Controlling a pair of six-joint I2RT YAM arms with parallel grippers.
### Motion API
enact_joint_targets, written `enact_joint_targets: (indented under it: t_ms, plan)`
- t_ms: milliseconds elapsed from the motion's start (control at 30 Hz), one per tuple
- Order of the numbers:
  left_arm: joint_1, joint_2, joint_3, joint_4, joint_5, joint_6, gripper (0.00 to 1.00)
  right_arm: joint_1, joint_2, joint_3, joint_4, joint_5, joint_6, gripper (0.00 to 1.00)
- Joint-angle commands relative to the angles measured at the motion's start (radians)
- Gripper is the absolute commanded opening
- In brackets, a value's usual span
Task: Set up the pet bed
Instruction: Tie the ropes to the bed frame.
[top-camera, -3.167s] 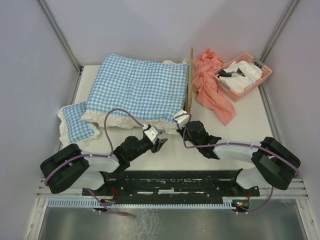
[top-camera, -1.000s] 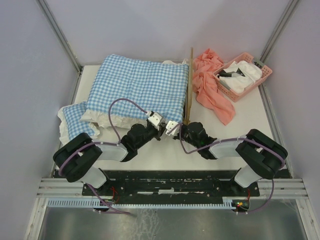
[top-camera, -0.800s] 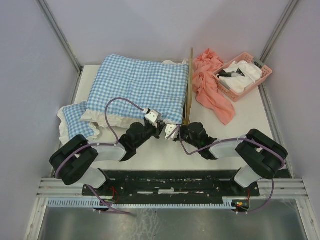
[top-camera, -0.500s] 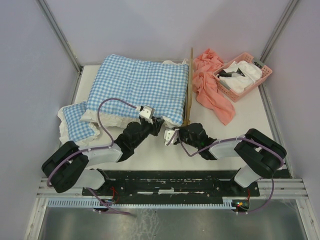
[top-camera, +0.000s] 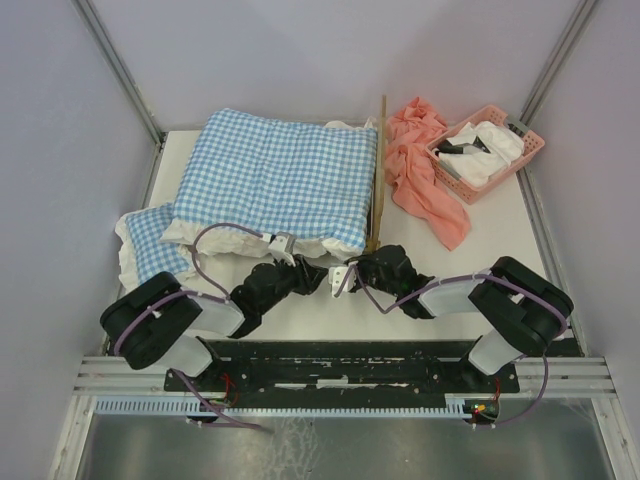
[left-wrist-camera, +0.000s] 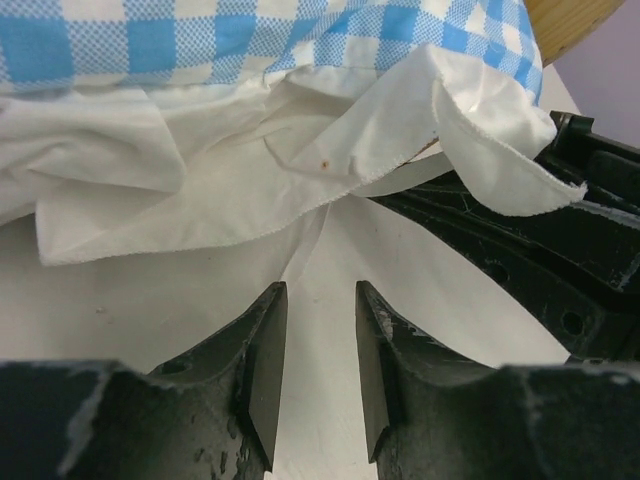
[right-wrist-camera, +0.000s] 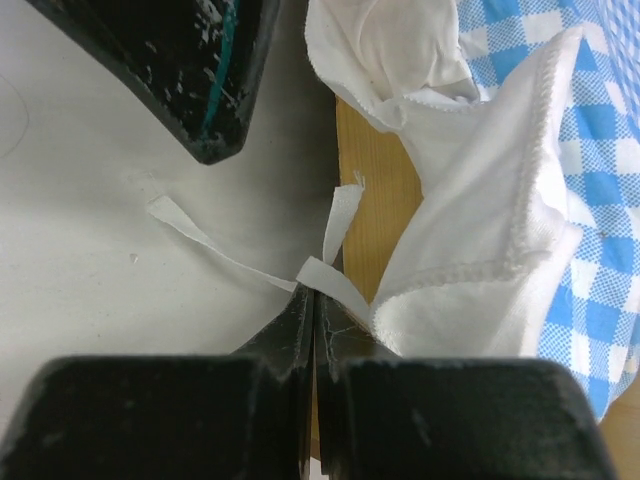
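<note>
Spread since a second ago, the left gripper now holds its two fingers apart with a clear gap. Its arm has drawn back and sunk from the near edge of the checked cushion to just short of it. A thin white tie strip lies on the table and points toward that gap, but neither finger touches it.

The right gripper has hardly shifted. Its fingers are pressed tight together, pinching the tie strip at their tips. One end of the strip trails over the table toward the left gripper, and the other curls up against the cushion's white frill. The two grippers sit just beside each other at the cushion's near right corner.

Under that corner a bare piece of light wood shows. This is the pet bed, which lies beneath the cushion and is almost wholly covered by it. From above, only one thin rail stands out along the cushion's right edge.

Against the cushion's near left corner lies a small checked pillow. Right of the cushion, past the rail, a pink cloth is heaped. Beyond that stands a pink basket with white things in it.
</note>
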Motion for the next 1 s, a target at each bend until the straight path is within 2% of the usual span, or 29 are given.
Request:
enact_joint_targets:
  t_ms: [0, 133, 233, 567, 967]
  plan:
    - [0.002, 0.083, 0.009, 0.282, -0.022, -0.139, 0.43, -0.009, -0.007, 0.035, -0.002, -0.028, -0.024, 0.02]
    - [0.002, 0.152, 0.039, 0.336, -0.063, -0.213, 0.51, -0.011, -0.012, 0.036, -0.003, -0.039, -0.027, 0.02]
    - [0.001, 0.194, 0.06, 0.355, -0.082, -0.24, 0.54, -0.011, -0.013, 0.034, -0.003, -0.042, -0.031, 0.02]
    - [0.003, 0.296, 0.093, 0.422, -0.154, -0.292, 0.54, -0.012, -0.021, 0.035, -0.011, -0.047, -0.042, 0.02]
    - [0.003, 0.395, 0.122, 0.499, -0.125, -0.375, 0.52, -0.012, -0.017, 0.042, -0.023, -0.05, -0.045, 0.02]
